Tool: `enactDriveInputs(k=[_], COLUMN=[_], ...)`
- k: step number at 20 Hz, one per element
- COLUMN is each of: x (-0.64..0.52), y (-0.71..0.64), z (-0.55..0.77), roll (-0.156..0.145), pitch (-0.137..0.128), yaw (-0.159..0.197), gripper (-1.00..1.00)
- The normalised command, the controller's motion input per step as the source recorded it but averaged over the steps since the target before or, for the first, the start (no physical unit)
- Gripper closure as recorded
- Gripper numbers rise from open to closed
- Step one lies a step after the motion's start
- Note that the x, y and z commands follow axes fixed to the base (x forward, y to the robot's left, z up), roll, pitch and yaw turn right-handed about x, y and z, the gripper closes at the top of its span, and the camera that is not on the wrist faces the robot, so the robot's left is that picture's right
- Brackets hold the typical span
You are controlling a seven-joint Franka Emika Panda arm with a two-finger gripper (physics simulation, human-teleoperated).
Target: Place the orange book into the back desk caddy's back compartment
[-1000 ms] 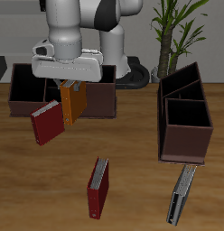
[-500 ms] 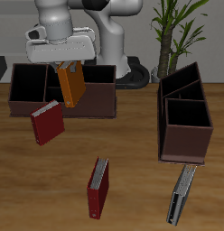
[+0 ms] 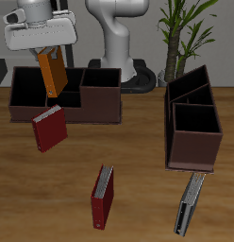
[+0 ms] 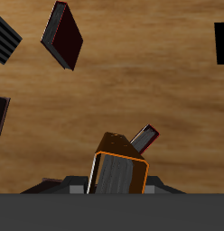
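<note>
Hidden / cut off

Gripper point(image 3: 45, 54) fingers hidden behind orange book point(image 3: 50, 75); arm top cropped by frame edge; back desk caddy point(image 3: 91, 99) partly behind book.

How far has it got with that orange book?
Picked up: the pincer holds the orange book in the air, over the back caddy. Left to do: lowering it into the back compartment and letting go.

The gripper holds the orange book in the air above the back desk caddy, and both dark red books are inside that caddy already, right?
Not quite. The exterior view shows both red books lying on the table: one just before the back desk caddy, one nearer the front edge. The gripper does hold the orange book aloft.
</note>
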Motion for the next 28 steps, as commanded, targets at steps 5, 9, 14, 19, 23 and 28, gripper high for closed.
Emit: enactDriveInputs(k=[5,9,14,19,23,28], x=[-0.33,-0.34,-0.31,-0.26,-0.19,-0.23], y=[-0.62,-0.60,-0.32,-0.11,-0.12,-0.10], z=[0.21,0.21,0.09,0.03,0.02,0.07], roll=[-0.038,-0.061,-0.008,0.036,0.018,-0.005], pitch=[-0.052,-0.078,-0.046,-0.019,0.000,0.005], yaw=[0.000,-0.060,-0.024,0.027,0.038,0.005], gripper=[1.00,1.00,1.00,1.00,1.00,1.00])
